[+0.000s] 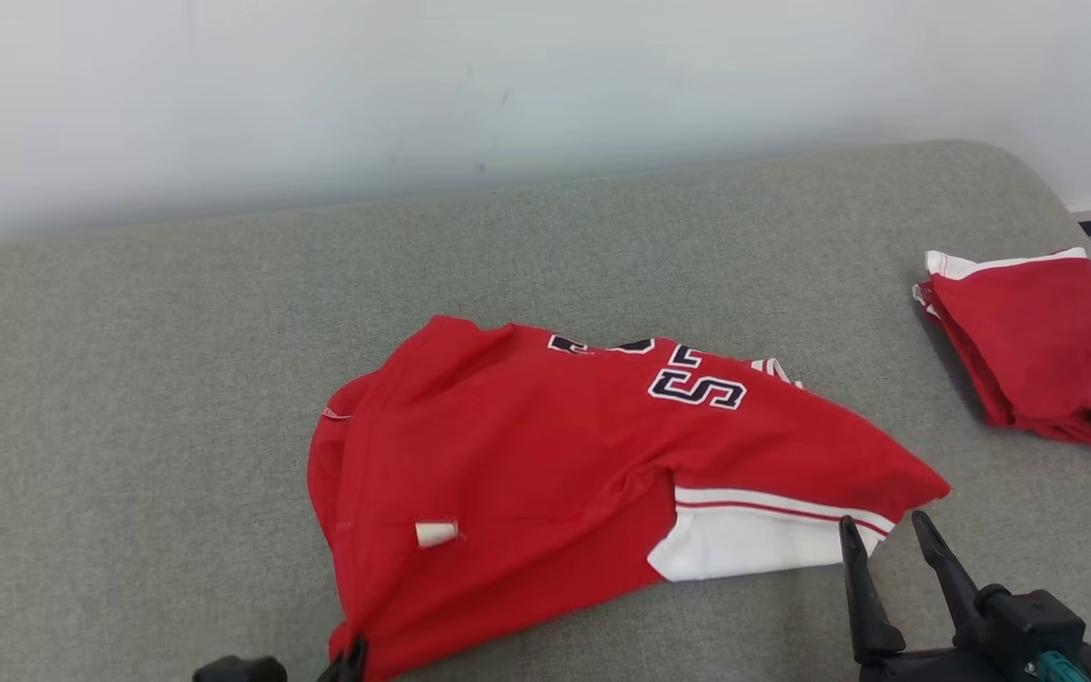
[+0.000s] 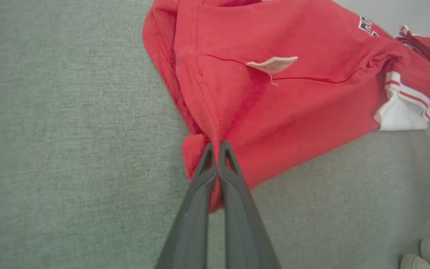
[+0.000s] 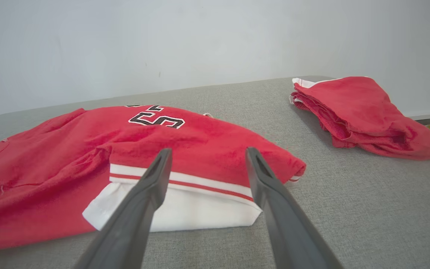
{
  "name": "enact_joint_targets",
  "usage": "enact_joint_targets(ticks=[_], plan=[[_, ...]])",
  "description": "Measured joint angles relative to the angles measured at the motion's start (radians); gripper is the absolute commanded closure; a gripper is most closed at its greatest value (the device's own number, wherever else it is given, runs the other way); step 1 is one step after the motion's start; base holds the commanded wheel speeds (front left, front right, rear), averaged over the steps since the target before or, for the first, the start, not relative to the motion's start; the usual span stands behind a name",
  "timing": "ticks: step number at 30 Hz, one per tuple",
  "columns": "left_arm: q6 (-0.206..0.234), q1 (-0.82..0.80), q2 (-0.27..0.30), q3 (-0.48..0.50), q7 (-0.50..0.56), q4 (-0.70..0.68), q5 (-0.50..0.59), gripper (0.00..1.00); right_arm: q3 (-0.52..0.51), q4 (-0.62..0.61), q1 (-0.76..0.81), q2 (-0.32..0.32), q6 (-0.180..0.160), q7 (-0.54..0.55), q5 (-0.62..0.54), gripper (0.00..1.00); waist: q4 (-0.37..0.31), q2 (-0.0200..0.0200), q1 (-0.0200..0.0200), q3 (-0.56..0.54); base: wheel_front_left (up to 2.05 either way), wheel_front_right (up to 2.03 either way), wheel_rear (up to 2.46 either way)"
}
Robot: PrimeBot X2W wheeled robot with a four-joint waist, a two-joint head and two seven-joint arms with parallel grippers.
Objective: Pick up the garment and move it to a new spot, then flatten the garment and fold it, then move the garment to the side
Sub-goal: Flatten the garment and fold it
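Jersey [image 1: 545,445] of red cloth, with dark lettering and a white label [image 1: 436,533], lies crumpled mid-way across the grey cushioned surface [image 1: 129,379]. The left end effector [image 2: 217,144] is clamped on its near corner, fingers pressed together with red fabric pinched between them. The right end effector [image 1: 884,521] has its fingers spread apart at the white striped sleeve [image 3: 200,209]; contact cannot be told. A folded red garment [image 1: 1038,360] sits well apart, far right.
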Motion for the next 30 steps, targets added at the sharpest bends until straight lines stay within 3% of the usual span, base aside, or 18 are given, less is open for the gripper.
enact_joint_targets(ticks=[13,14,15,20,25,30], plan=[[0.065,0.035,-0.009,0.011,-0.053,0.112,0.025,0.98,-0.007,-0.001,-0.003,0.0,0.0,0.012,0.002,0.0,0.016,0.0,0.0,-0.002,0.0,0.0,0.0],[0.068,0.037,-0.012,0.011,-0.06,0.121,0.025,0.45,-0.008,-0.001,-0.003,0.0,0.0,0.012,0.002,0.0,0.018,0.0,0.0,-0.002,0.0,0.0,0.0],[0.071,0.037,-0.015,0.014,-0.07,0.126,0.025,0.0,-0.01,0.0,-0.004,0.0,0.0,0.012,0.002,0.0,0.019,0.0,0.0,-0.004,0.0,0.0,0.0],[0.068,0.04,-0.021,0.023,-0.158,0.153,0.022,0.0,-0.03,-0.001,0.002,0.0,0.0,0.014,0.006,0.0,0.034,0.0,0.0,-0.018,0.0,0.0,0.0],[0.06,0.052,-0.015,0.063,-0.334,0.144,0.032,0.0,-0.067,-0.013,0.028,-0.003,0.0,0.034,0.011,0.0,0.053,0.0,0.0,-0.037,0.0,0.0,0.0],[0.041,0.052,-0.015,0.101,-0.384,0.093,0.078,0.0,-0.104,-0.023,0.056,-0.007,0.0,0.093,0.022,0.0,0.073,0.0,0.0,-0.057,0.0,0.0,0.0]])
